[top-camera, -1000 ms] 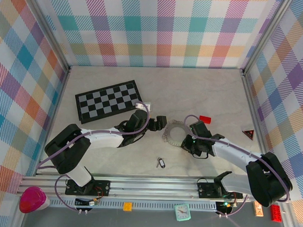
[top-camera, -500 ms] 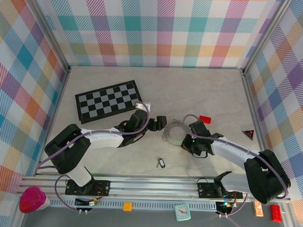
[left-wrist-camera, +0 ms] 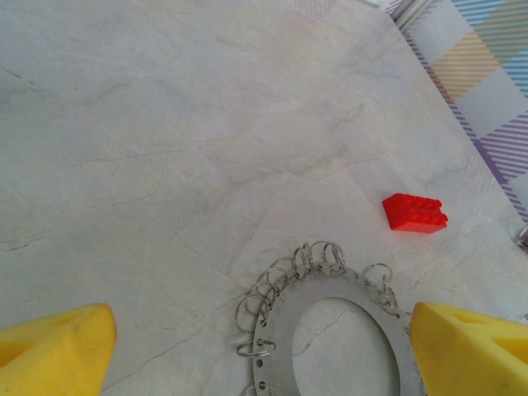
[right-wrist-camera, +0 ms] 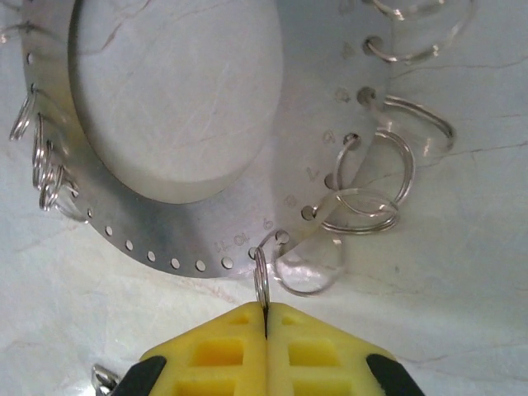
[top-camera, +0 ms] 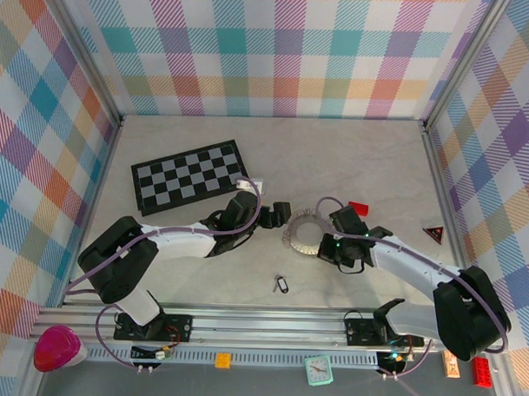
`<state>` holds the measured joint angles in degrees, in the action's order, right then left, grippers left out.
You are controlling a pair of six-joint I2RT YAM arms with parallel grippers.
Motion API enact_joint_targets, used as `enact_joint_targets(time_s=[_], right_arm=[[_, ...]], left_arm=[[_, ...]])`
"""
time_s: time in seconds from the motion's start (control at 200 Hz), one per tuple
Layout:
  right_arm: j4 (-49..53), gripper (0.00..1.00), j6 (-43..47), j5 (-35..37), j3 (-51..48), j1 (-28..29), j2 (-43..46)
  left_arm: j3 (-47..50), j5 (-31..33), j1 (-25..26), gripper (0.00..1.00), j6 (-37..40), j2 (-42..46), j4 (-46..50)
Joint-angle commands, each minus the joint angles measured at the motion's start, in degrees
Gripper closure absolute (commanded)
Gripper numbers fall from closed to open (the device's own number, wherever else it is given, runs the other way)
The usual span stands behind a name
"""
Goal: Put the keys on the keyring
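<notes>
The large flat silvery metal keyring (top-camera: pixel 303 235), a holed plate with loose wire loops strung round its rim, lies on the pale marbled surface (top-camera: pixel 248 171) between the two arms. The right tool (right-wrist-camera: pixel 266 320) is closed: its yellow pads meet on a small wire split ring (right-wrist-camera: pixel 261 285) that hangs from a hole on the plate's near edge, standing it on edge in the pinch. That grip looks meant to hold this one loop firm and upright so that a key can be worked onto it. The left tool (top-camera: pixel 279 214) hovers at the left side of the plate with its yellow fingers (left-wrist-camera: pixel 58 346) spread wide and nothing between them, probably waiting to steady the plate or to fetch a key. A small key with a black head (top-camera: pixel 280 285) lies flat nearer the arm bases, well apart from the keyring, so by my reading no threading has begun. A red toy brick (left-wrist-camera: pixel 415 213) sits beyond the ring, not involved.
</notes>
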<state>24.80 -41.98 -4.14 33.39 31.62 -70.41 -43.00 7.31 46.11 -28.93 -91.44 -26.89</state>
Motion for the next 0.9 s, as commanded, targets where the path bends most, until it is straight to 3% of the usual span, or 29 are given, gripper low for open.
enact_joint_targets(time_s=[0.0, 0.395, 0.685, 0.895], right_arm=[[6.76, 1.0, 7.31, 0.49, 3.66, 0.74, 0.18], [8.25, 1.0, 14.54, -0.26, 10.42, 1.8, -10.46], [7.1, 0.85, 14.84, 0.44, 11.96, 2.4, -13.57], [6.08, 0.82, 13.92, 1.31, 12.71, 2.46, -14.82]], left_arm=[[-1.49, 1.28, 1.29, 0.09, 0.93, 1.43, 1.19], [-1.65, 2.41, 1.3, 0.09, 2.69, 2.14, 3.11], [-0.88, 3.52, 1.3, 0.09, 3.41, 2.93, 3.85], [-0.72, 3.75, 1.27, 0.09, 3.26, 3.19, 3.96]])
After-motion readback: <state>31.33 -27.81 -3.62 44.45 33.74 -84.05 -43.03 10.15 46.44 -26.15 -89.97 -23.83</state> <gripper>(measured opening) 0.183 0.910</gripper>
